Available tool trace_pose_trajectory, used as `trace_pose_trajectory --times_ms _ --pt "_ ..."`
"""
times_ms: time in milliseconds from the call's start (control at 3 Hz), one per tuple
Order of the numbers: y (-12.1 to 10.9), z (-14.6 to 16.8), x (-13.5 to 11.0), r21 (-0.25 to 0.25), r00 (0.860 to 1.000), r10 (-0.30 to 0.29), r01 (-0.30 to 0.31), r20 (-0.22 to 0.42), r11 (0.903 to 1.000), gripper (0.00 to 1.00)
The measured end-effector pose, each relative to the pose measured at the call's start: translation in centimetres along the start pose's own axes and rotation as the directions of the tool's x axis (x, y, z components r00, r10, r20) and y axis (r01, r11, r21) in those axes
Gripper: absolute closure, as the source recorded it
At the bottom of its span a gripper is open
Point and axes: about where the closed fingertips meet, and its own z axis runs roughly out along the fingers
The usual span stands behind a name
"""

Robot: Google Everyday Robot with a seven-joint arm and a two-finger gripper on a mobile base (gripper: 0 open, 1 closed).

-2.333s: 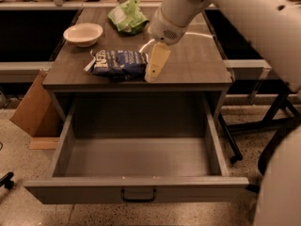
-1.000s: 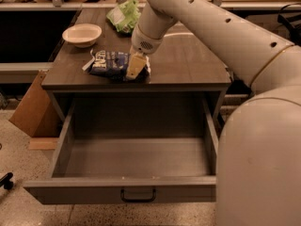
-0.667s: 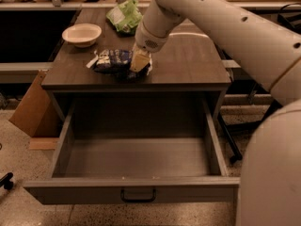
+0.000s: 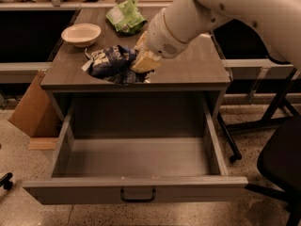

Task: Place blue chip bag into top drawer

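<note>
Gripper at the bag, drawer standing open.
The gripper (image 4: 145,61) has swung in from the right onto the right end of the blue chip bag (image 4: 109,62), so pickup looks begun; it now grips the bag. The bag, crumpled dark foil with white print, lies near the table's (image 4: 188,72) front edge, above the top drawer (image 4: 136,159).
</note>
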Motion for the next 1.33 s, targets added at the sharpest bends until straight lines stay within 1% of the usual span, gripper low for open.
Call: trace_pose_trajectory --times_ms 333,667,1000,1333 --pt "1.0 -1.4 0.0 -0.005 0.998 0.037 -0.037 0.044 0.9993 1.0" --pt "1.0 -1.2 -0.1 -0.007 0.999 0.032 -0.031 0.042 0.9995 1.0" --pt "2.2 -0.2 0.4 -0.031 0.999 0.035 -0.033 0.039 0.999 1.0" --pt "5.7 2.6 1.3 -0.066 0.998 0.068 -0.067 0.017 0.9956 1.0"
